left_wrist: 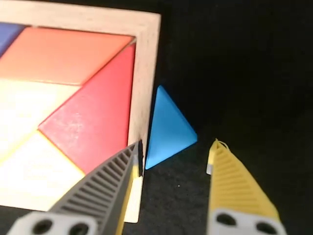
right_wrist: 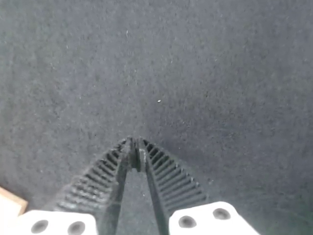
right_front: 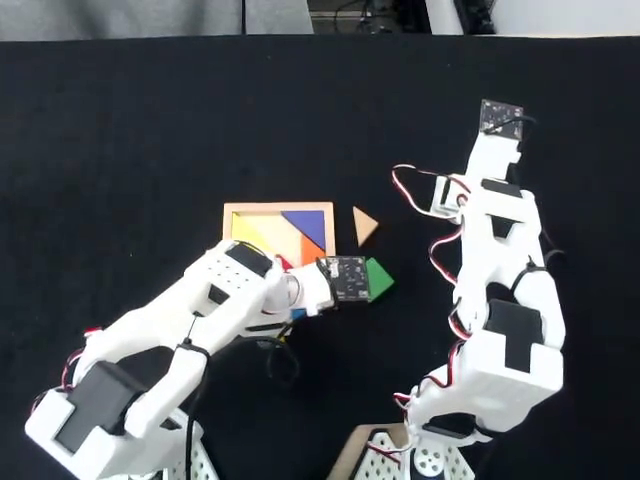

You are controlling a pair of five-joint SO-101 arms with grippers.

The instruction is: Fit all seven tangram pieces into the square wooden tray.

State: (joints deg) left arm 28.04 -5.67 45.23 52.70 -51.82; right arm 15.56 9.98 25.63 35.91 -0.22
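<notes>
The square wooden tray [left_wrist: 146, 58] holds a red triangle [left_wrist: 93, 117], an orange piece [left_wrist: 63, 54], pale yellow pieces [left_wrist: 29, 107] and a dark blue piece [left_wrist: 7, 36]. A light blue triangle [left_wrist: 166, 127] lies on the mat against the outside of the tray's rim. My left gripper [left_wrist: 176, 147] is open just above it, one finger over the rim and the other on the far side of the triangle. In the high view the left arm [right_front: 230, 295] covers the tray's [right_front: 235, 212] near edge. My right gripper [right_wrist: 135, 147] is shut and empty over bare black mat.
A tan triangle [right_front: 365, 225] and a green piece [right_front: 380, 277] lie on the mat just right of the tray. The right arm [right_front: 495, 215] stands upright at the right side. A corner of pale wood [right_wrist: 9, 203] shows at the edge of the right wrist view.
</notes>
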